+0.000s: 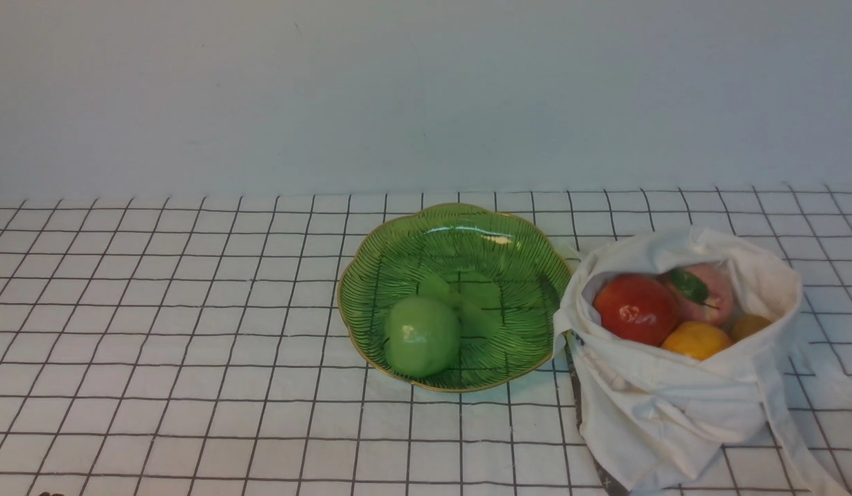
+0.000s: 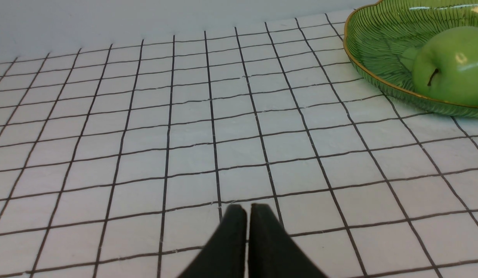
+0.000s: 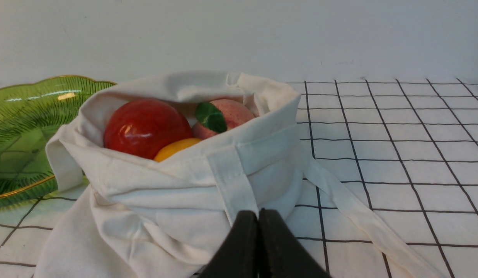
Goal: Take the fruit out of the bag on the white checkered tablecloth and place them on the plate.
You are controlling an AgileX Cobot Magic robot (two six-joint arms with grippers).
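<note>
One apple plated, three or four fruits waiting in the bag.

Front view: green apple (image 1: 421, 336) sits on the plate (image 1: 370, 262), the bag (image 1: 673, 406) touching the plate's right edge on the checkered tablecloth (image 1: 157, 310), red apple (image 1: 635, 308), peach (image 1: 704, 293) and oranges (image 1: 697, 339) showing; neither of my arms is in shot. Left wrist view: my left gripper (image 2: 248, 210) hangs low over bare cloth, tips together, holding nothing. Right wrist view: my right gripper (image 3: 258, 216) is pressed together just beside the bag, low and level. I reckon I should rise, spread the tips, and drop straight onto the red apple, clear of the folded rim.
</note>
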